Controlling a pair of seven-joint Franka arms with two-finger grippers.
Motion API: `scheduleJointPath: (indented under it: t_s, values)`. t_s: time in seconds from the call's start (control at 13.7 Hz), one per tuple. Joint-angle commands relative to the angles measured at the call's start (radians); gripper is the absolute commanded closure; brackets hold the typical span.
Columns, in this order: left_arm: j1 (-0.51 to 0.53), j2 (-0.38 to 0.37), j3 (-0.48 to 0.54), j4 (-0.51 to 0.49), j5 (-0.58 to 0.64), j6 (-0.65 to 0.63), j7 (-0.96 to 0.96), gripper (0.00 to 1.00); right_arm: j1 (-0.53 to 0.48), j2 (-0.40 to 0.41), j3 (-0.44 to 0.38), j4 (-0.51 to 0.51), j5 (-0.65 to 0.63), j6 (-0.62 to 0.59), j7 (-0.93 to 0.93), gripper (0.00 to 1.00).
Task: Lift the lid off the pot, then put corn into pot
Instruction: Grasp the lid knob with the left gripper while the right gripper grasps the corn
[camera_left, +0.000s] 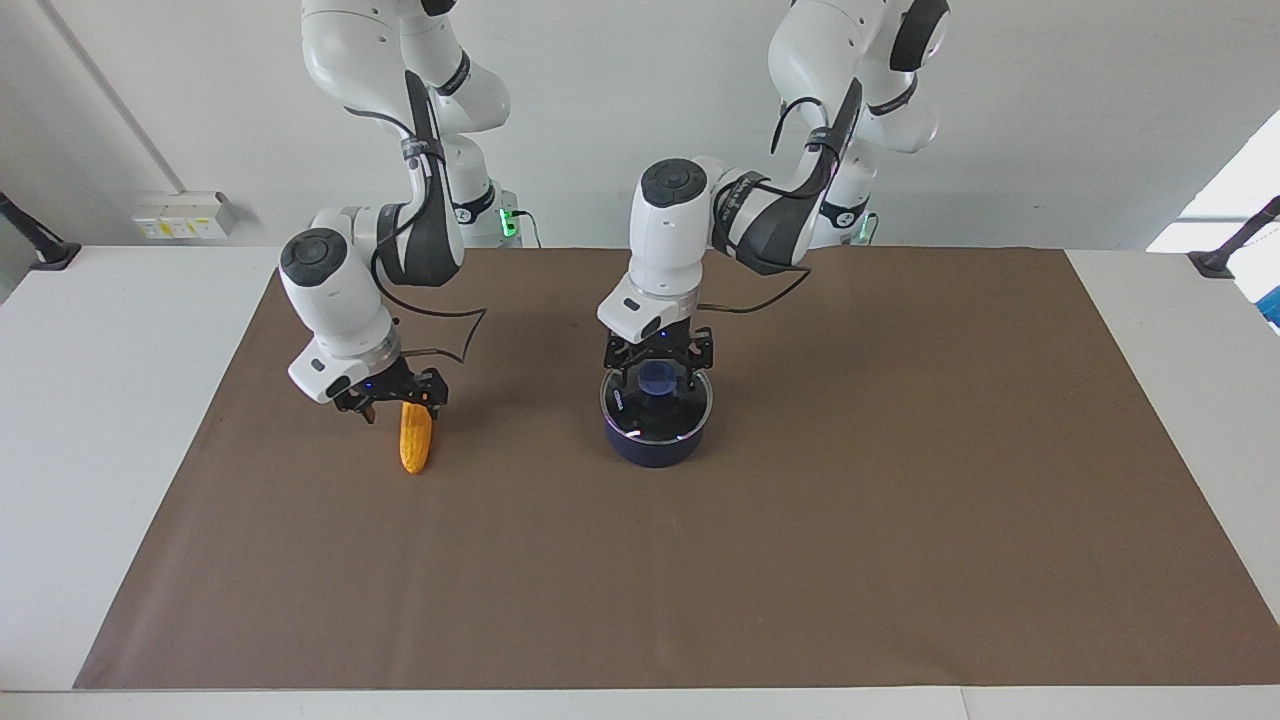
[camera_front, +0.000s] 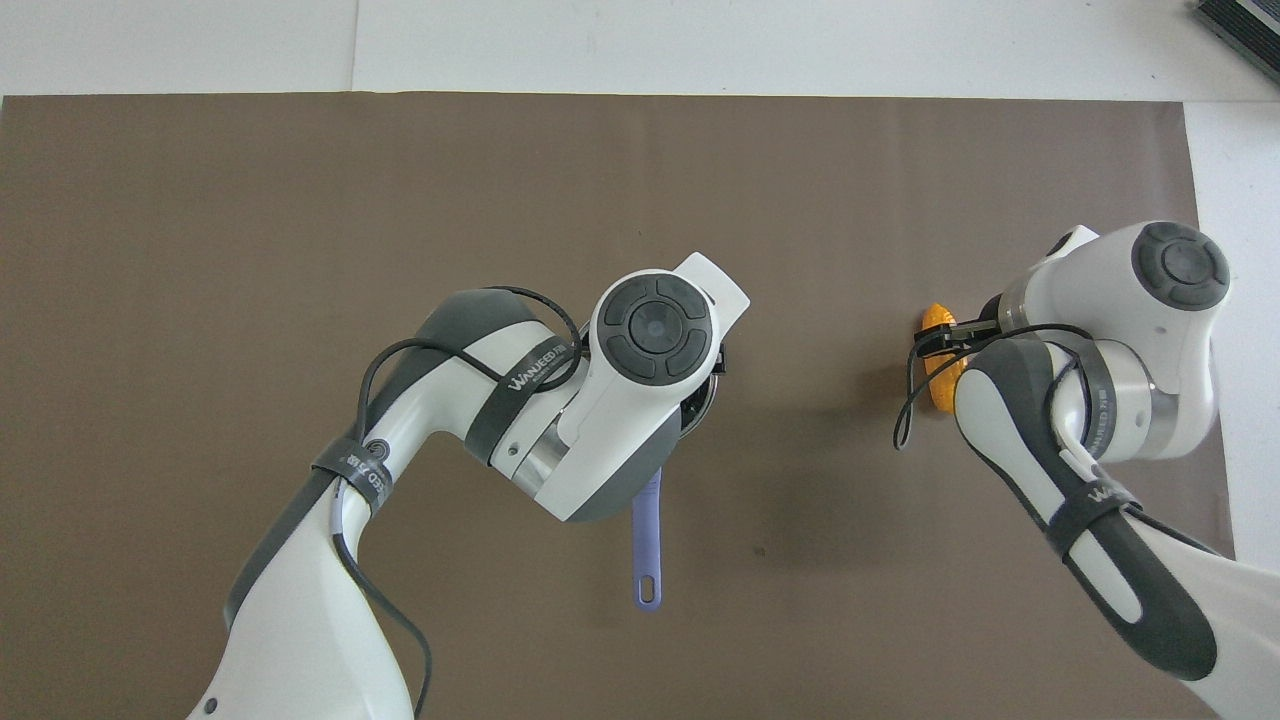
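The navy pot (camera_left: 655, 448) stands mid-mat with the glass lid (camera_left: 668, 412) on it. My left gripper (camera_left: 657, 372) is low over the lid, open, with a finger on either side of the blue knob (camera_left: 657, 380). The yellow corn (camera_left: 414, 440) lies on the mat toward the right arm's end. My right gripper (camera_left: 398, 403) is coming down above the corn's middle, open, fingers either side of it. In the overhead view the left wrist hides most of the lid; only the pot's handle (camera_front: 647, 550) and a bit of the lid's edge show. The corn (camera_front: 936, 320) is half hidden under the right gripper (camera_front: 948, 338).
A brown mat (camera_left: 900, 500) covers the table. The pot's long handle points toward the robots. White table edges flank the mat.
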Motion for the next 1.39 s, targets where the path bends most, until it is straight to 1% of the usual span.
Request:
scheduleJointPath:
  t_s: [0.0,0.15,0.29,0.37,0.44,0.51,0.59,0.66,0.73,0.88,1.02,1.17,1.24,1.32]
  values:
    - [-0.017,-0.004,0.015,-0.013,0.015,0.011,-0.023,0.0,-0.008,0.033,0.002,-0.04,-0.003,0.073,-0.017,0.0]
    - [-0.017,-0.01,0.015,-0.026,0.015,0.002,-0.023,0.0,-0.004,0.036,0.004,-0.04,-0.003,0.091,-0.016,0.0]
    - [-0.017,-0.02,0.017,-0.031,0.015,-0.035,-0.023,0.0,-0.002,0.054,0.004,-0.04,-0.003,0.137,-0.023,0.0]
    - [-0.017,-0.021,0.015,-0.031,0.015,-0.046,-0.024,0.06,-0.002,0.063,0.004,-0.04,-0.003,0.143,-0.025,0.0]
    - [-0.017,-0.021,0.015,-0.031,0.015,-0.047,-0.044,0.21,0.001,0.065,0.002,-0.036,-0.003,0.145,-0.028,0.16]
    - [-0.017,-0.021,0.015,-0.031,0.015,-0.046,-0.076,0.29,0.001,0.067,0.004,-0.031,-0.003,0.143,-0.029,0.3]
    - [-0.017,-0.023,0.017,-0.03,0.015,-0.046,-0.09,0.38,0.001,0.071,0.004,-0.018,-0.003,0.13,-0.03,0.47]
    - [-0.017,-0.024,0.017,-0.03,0.015,-0.047,-0.09,0.46,0.001,0.076,0.004,0.001,-0.005,0.102,-0.03,0.88]
    - [-0.017,-0.024,0.017,-0.031,0.018,-0.046,-0.092,0.5,0.002,0.077,0.004,0.021,-0.009,0.046,-0.028,1.0]
    - [-0.017,-0.024,0.018,-0.03,0.024,-0.049,-0.092,0.59,0.001,0.076,0.002,0.068,-0.01,0.003,-0.031,1.0]
    - [-0.017,-0.026,0.02,-0.03,0.024,-0.055,-0.09,0.72,-0.002,0.062,0.002,0.123,-0.01,-0.068,-0.045,1.0]
    - [-0.016,-0.035,0.021,-0.028,0.026,-0.055,-0.09,0.82,-0.002,0.025,0.002,0.185,-0.008,-0.143,-0.045,1.0]
    - [-0.015,-0.044,0.021,-0.028,0.026,-0.056,-0.089,0.88,-0.002,0.001,0.002,0.208,-0.008,-0.168,-0.045,1.0]
    - [-0.009,-0.061,0.02,-0.03,0.026,-0.058,-0.086,0.93,-0.001,-0.019,0.004,0.223,-0.008,-0.186,-0.045,1.0]
